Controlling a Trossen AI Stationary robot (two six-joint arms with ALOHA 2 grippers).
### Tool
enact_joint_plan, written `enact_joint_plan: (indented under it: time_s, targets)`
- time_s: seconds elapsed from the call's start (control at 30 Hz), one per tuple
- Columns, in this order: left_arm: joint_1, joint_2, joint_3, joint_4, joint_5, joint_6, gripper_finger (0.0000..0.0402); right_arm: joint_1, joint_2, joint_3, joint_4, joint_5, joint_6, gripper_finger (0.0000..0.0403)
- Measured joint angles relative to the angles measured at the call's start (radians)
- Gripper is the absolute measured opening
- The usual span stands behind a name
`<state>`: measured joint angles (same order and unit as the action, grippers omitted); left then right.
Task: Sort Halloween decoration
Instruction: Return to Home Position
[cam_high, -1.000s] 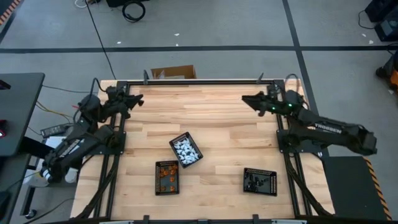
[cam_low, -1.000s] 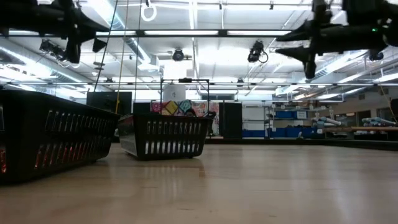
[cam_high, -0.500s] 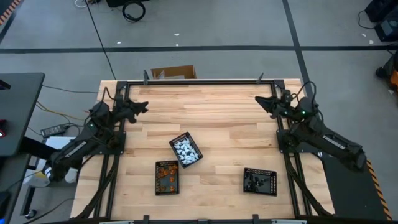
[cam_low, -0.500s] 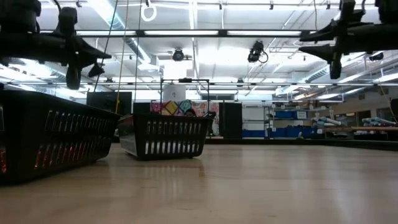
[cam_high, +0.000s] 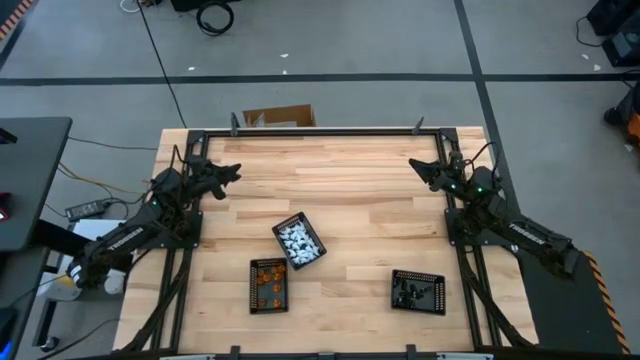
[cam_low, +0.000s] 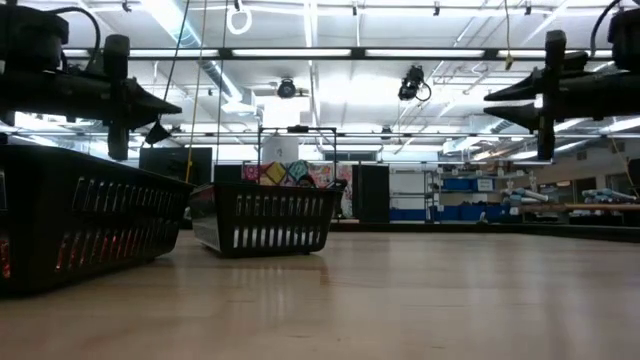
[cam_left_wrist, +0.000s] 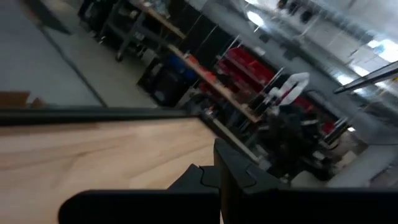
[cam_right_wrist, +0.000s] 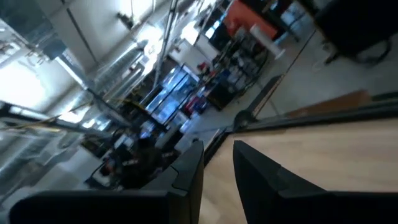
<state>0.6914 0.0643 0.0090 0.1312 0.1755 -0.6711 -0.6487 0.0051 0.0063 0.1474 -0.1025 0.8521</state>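
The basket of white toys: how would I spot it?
On the light wooden table sit three small black baskets. The basket nearest the centre, turned askew, is yours: only it holds white toy pieces; the others hold orange pieces or dark pieces.

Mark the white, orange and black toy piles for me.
White toys (cam_high: 299, 242): high view, middle of the pile.
Orange toys (cam_high: 268, 285): high view, middle of the pile.
Black toys (cam_high: 413, 292): high view, middle of the pile.
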Motion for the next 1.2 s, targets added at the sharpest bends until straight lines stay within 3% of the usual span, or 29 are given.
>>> enact_joint_plan:
  time_s: [0.27, 0.5, 0.83, 0.97, 1.2]
  targets:
    - [0.0, 0.002, 0.0, -0.105, -0.077, -0.037, 0.0, 0.0, 0.0, 0.0, -0.003, 0.082, 0.01, 0.0093]
    - [0.0, 0.002, -0.001, -0.104, -0.076, 0.192, 0.0, 0.0, 0.0, 0.0, -0.003, 0.063, 0.01, 0.0093]
    - [-0.011, 0.001, -0.001, -0.098, -0.075, 0.214, 0.0, 0.0, 0.001, 0.0, -0.003, 0.058, 0.01, 0.0093]
    - [-0.095, -0.007, -0.001, -0.097, -0.075, 0.214, 0.0, 0.042, -0.003, 0.0, -0.001, 0.062, 0.01, 0.0093]
    - [-0.274, -0.02, -0.001, -0.098, -0.073, 0.211, 0.0, 0.216, -0.003, 0.0, 0.0, 0.035, 0.01, 0.0094]
